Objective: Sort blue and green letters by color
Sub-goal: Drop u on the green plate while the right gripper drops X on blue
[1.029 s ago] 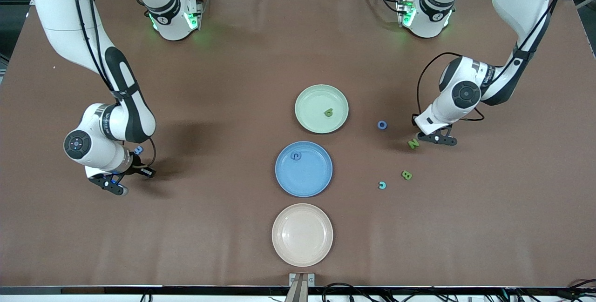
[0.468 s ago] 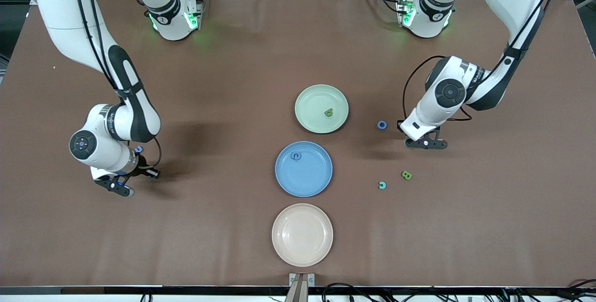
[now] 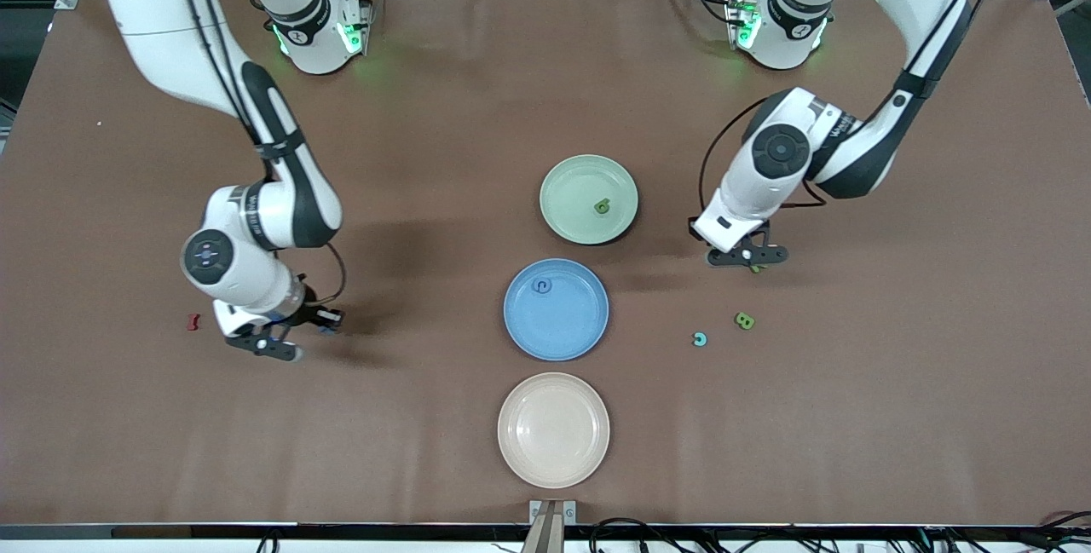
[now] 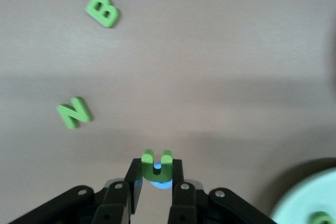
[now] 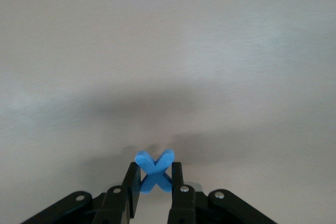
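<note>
Two grips confirmed: left gripper (image 4: 156, 184) clamps a green U (image 4: 156, 163), right gripper (image 5: 155, 187) a blue X (image 5: 154, 165); carry level to green plate (image 3: 569, 229) and blue plate (image 3: 588, 340), releasing low

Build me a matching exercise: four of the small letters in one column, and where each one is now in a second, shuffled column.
1. chunky green letter U
2. chunky blue letter X
3. chunky green letter B
4. small dark blue letter

A. held by the right gripper
B. on the round blue plate
C. held by the left gripper
D. on the brown table, beside the teal letter C

Pairs: 1-C, 2-A, 3-D, 4-B
</note>
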Available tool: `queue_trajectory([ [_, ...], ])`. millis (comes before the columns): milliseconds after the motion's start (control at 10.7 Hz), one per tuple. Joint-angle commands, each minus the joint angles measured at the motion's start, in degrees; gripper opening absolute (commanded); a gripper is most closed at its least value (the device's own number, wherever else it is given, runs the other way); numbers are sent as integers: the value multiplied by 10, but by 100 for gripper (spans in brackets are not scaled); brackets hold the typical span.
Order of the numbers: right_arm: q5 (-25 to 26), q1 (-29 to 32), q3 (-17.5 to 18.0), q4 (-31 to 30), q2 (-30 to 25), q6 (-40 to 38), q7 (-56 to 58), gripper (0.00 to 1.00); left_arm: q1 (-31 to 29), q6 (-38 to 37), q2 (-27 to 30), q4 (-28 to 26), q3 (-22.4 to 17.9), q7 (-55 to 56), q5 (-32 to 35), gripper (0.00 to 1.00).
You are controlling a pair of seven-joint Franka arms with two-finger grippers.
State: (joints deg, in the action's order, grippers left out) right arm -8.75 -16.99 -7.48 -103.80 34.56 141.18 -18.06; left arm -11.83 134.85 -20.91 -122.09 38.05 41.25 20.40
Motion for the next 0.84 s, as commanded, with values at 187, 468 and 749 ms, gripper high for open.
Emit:
queue_trajectory([
  [187,-37,-100,-1,40,-1,-4,-8,0,92,-11,-44,44,16,136,-6,0],
  [468,-71,-161,2,79,17,-3,-10,0,140,-11,-69,60,15,196,-6,0],
  [749,-86,-220,2,139,61,4,-18,0,175,-19,-88,64,14,222,-5,4],
])
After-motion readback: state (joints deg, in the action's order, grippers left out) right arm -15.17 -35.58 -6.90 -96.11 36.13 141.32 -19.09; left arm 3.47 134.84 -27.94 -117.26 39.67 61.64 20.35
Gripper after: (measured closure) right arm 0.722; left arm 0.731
